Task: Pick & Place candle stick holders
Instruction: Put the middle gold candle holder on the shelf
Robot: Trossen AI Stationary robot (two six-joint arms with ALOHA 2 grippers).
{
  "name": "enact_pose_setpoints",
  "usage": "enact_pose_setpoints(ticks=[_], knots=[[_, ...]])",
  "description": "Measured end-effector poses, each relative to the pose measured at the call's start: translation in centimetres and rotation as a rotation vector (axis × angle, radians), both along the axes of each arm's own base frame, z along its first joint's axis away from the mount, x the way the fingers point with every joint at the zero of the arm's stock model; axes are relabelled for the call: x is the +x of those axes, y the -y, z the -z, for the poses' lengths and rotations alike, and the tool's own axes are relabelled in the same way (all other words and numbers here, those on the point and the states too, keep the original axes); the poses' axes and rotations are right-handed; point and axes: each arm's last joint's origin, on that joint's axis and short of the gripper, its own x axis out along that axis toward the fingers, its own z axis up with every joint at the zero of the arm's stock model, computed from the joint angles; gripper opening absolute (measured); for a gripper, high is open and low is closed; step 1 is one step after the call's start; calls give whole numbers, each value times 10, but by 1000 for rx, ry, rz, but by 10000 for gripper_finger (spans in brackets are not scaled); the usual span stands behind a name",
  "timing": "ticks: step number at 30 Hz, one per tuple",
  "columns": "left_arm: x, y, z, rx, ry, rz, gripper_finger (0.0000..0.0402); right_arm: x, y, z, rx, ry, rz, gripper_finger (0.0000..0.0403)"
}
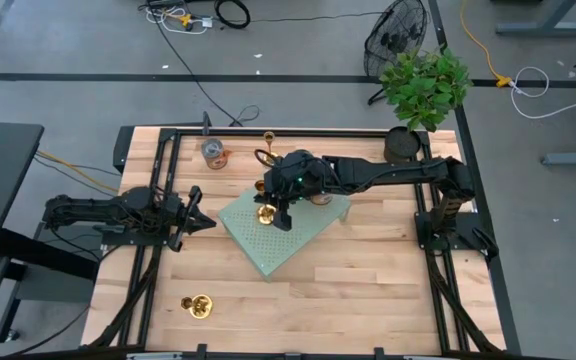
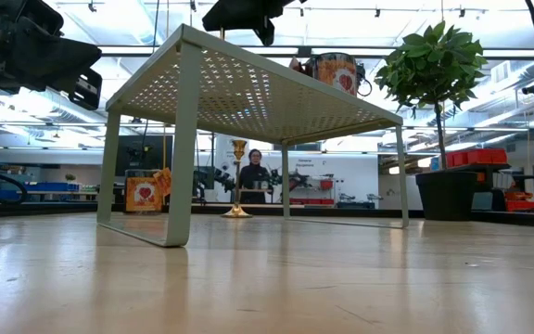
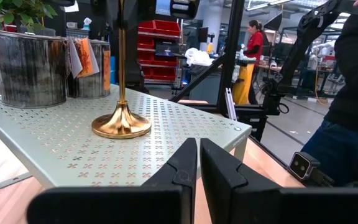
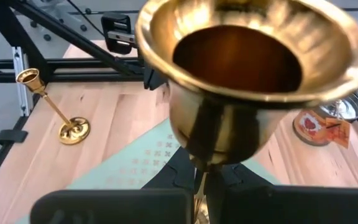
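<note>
One gold candle stick holder stands on the pale green perforated rack [image 1: 303, 235], its round base [image 3: 121, 125] flat on the rack top and its cup [image 4: 247, 68] filling the right wrist view. My right gripper [image 4: 201, 182] is shut on it, reaching in from the table's right [image 1: 280, 210]. A second holder [image 1: 266, 150] stands on its base on the table at the far side [image 4: 50, 106]. A third [image 1: 200, 305] stands on its base near the front left. My left gripper [image 3: 199, 158] waits shut at the table's left [image 1: 205, 222]. My right gripper pinches the holder's thin stem [image 4: 199, 177] between its two fingers, just below the cup. The fingers slant down from the table's right and lie across the stem. The holder stands upright with its base on the rack.
Tin cans [image 3: 30, 62] [image 3: 92, 65] stand on the rack behind the held holder, and another can [image 1: 214, 153] stands on the table at the far left. A potted plant [image 1: 423, 90] is at the far right corner. A person [image 3: 353, 93] stands beyond the table's right side.
</note>
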Motion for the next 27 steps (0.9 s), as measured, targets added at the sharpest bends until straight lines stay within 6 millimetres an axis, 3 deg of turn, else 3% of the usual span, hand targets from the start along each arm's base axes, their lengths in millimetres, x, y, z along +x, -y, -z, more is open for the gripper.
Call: enact_pose_setpoints(ticks=[27], knots=[[0, 0, 0, 0, 0, 0, 25, -5, -3, -10, -9, 79, -60, 10]])
